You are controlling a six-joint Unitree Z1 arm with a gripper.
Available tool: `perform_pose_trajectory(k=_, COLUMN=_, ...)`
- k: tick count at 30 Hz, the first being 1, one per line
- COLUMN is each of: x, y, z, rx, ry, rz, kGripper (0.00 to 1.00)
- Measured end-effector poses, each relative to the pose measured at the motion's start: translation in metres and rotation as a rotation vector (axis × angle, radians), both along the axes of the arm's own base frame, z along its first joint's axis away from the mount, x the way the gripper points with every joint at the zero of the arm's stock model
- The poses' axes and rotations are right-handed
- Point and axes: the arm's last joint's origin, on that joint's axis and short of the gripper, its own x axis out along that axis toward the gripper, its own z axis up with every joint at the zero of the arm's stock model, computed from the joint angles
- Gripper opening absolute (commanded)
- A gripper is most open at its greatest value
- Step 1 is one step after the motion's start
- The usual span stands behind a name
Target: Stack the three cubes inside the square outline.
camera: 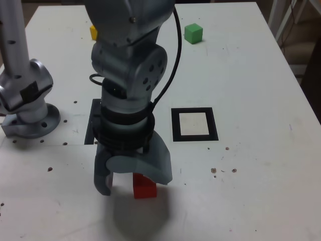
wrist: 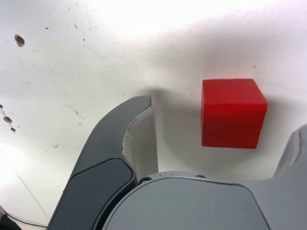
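In the exterior view the gripper (camera: 131, 185) hangs low over the red cube (camera: 144, 187) near the table's (camera: 261, 165) front edge, the square outline (camera: 194, 124) empty; lowering squarely should seat it between the fingers. In the wrist view the fingers (wrist: 112, 143) stand open, the red cube (wrist: 232, 113) between them with bare table around.

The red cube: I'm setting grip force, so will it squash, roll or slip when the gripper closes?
The small solid red cube looks rigid with crisp edges, so probably no squashing. Flat faces resting on the white table suggest sliding, not rolling. Its smooth sides might slip slightly between the open gripper.
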Motion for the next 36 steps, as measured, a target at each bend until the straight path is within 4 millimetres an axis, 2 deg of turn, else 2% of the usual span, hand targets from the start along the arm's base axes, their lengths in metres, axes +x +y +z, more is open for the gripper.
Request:
perform_pose_trajectory(k=13, x=0.009, y=-0.006, z=-0.007, rx=-0.003, ry=0.016, rz=0.005, kGripper=0.75)
perform_pose_trajectory(k=21, x=0.017, y=-0.01, z=-0.015, rx=0.022, ry=0.017, rz=0.004, kGripper=0.74)
perform_pose_trajectory(k=25, x=0.022, y=-0.008, z=-0.018, rx=0.026, ry=0.019, rz=0.006, kGripper=0.74)
perform_pose_trajectory(k=36, x=0.027, y=0.003, z=-0.018, rx=0.04, ry=0.035, rz=0.01, kGripper=0.64)
